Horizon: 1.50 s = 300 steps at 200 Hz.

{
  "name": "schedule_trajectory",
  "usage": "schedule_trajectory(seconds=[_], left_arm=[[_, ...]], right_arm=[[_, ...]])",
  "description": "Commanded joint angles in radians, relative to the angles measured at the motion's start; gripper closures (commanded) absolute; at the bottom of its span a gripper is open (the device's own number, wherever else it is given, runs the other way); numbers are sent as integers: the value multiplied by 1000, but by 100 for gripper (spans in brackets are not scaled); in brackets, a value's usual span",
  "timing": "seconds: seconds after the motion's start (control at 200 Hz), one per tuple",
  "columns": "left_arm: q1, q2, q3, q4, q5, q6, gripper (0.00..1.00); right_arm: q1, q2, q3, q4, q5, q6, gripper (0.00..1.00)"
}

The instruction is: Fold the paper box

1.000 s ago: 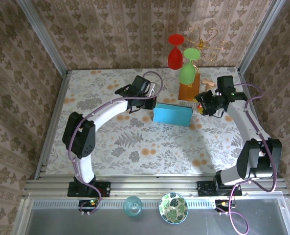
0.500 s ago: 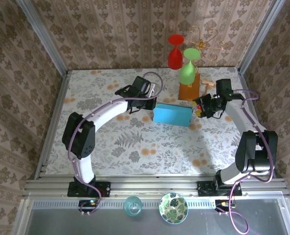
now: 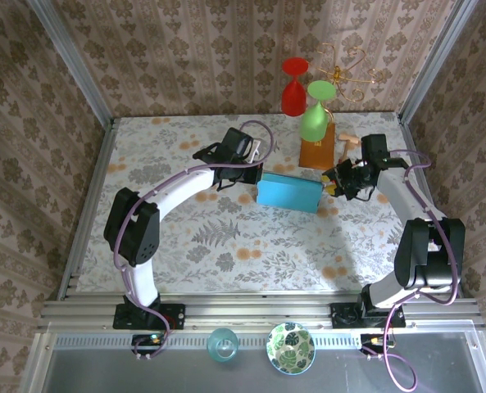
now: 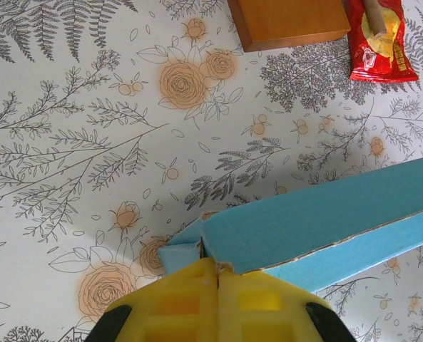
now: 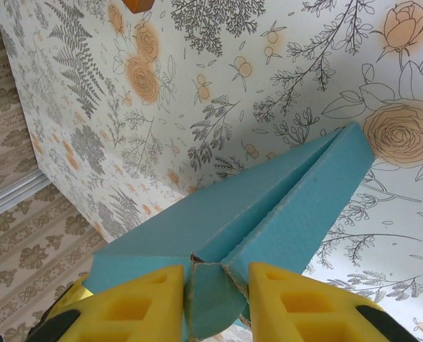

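Observation:
The paper box is a sky-blue, partly folded shape lying mid-table between the two arms. My left gripper is at its left end. In the left wrist view its yellow fingers are pressed together at the box's torn corner flap, so my left gripper is shut on it. My right gripper is at the right end. In the right wrist view my right gripper has narrowed on a rounded end flap of the box, with the pads touching cardboard on both sides.
A brown-orange block stands just behind the box, with a red snack packet beside it. Red and green glasses hang on a gold wire stand at the back. A patterned bowl and a glass sit below the table's near edge.
My right gripper moved down onto the box's right end, and its jaws narrowed around the end flap. The left arm and the box stayed put.

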Motion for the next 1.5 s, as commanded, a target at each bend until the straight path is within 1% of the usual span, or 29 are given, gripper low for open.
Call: schedule_trajectory(seconds=[0.0, 0.29, 0.52, 0.545, 0.565, 0.62, 0.865, 1.135, 1.39, 1.495], left_arm=[[-12, 19, -52, -128, -4, -26, 99], [-11, 12, -70, -115, 8, -42, 98], [-11, -6, -86, -103, 20, -53, 96], [-12, -8, -88, -101, 22, -53, 95], [-11, -9, -88, -100, 24, -55, 92], [-12, -12, -89, -99, 26, -56, 89], [-10, -39, -97, -87, 42, -76, 75], [6, -77, -125, -50, 96, -132, 65], [37, -129, -175, 4, 162, -216, 59], [50, -137, -192, 19, 183, -240, 58]], right_arm=[[8, -13, -25, -54, 19, -32, 74], [14, -25, -62, -40, 29, -43, 81], [18, -28, -86, -43, 41, -56, 83], [18, -27, -87, -44, 42, -58, 83], [19, -26, -88, -45, 43, -61, 83], [19, -26, -87, -50, 46, -67, 84], [21, -22, -77, -71, 56, -89, 85], [28, -13, -66, -77, 59, -97, 86], [31, -14, -64, -87, 67, -104, 86], [33, -13, -63, -84, 67, -104, 86]])
